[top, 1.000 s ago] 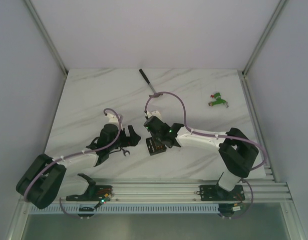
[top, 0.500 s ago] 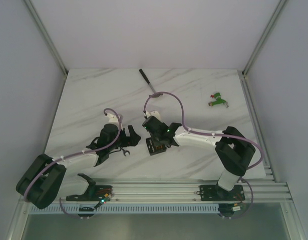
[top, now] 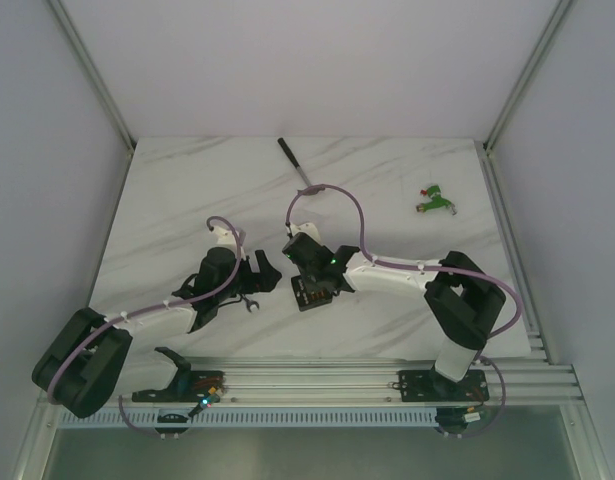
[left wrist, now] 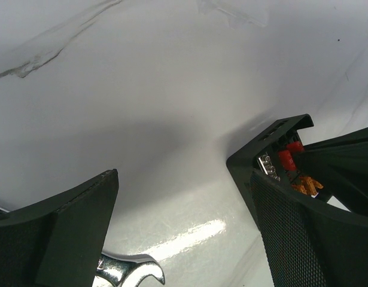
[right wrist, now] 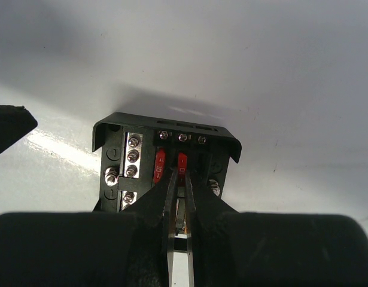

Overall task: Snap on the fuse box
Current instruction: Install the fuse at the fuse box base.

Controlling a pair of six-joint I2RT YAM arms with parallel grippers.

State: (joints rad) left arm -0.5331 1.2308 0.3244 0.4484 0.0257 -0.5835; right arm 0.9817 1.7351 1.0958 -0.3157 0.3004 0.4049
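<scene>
In the right wrist view the right gripper's [right wrist: 179, 174] nearly closed jaws hide the near half of the small square black plastic fuse box [right wrist: 115, 152]. Whether they pinch the red fuse [right wrist: 181, 160] at their tips cannot be told. In the left wrist view the left gripper's left finger hides part of the silver metal wrench [left wrist: 128, 272] behind its open end.

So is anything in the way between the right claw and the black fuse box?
No, nothing visible is. The right gripper has its nearly closed tips right at the fuse box, by its red fuses. The wrench lies off to the side, near the left gripper.
</scene>
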